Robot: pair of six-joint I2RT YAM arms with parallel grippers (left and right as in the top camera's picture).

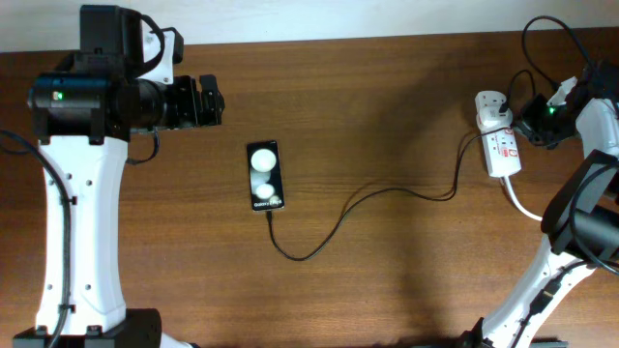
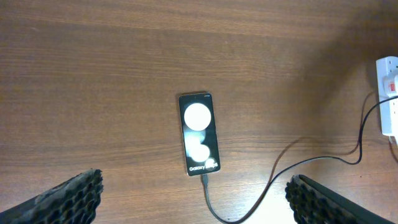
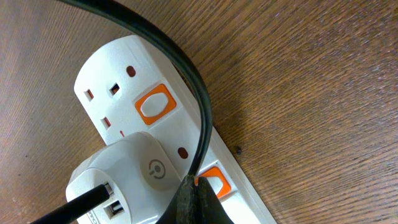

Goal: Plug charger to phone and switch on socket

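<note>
The black phone [image 1: 264, 176] lies flat mid-table, two white blobs and lettering on its screen; it also shows in the left wrist view [image 2: 200, 133]. The thin black charger cable [image 1: 387, 193] is plugged into the phone's near end [image 2: 204, 180] and runs right to the white adapter [image 1: 491, 109] on the white socket strip [image 1: 501, 150]. My left gripper [image 1: 208, 100] is open and empty, up and left of the phone, fingers wide apart [image 2: 196, 196]. My right gripper [image 1: 530, 121] is shut, its tips [image 3: 196, 196] pinching the black cable by the strip's orange switch [image 3: 214, 180] next to the adapter [image 3: 130, 174].
A second orange switch [image 3: 155, 104] sits by the strip's free outlet. A thick black cable [image 3: 186, 74] arcs over the strip down to my right fingers. The thick white cord [image 1: 522, 203] leaves the strip toward the table's right edge.
</note>
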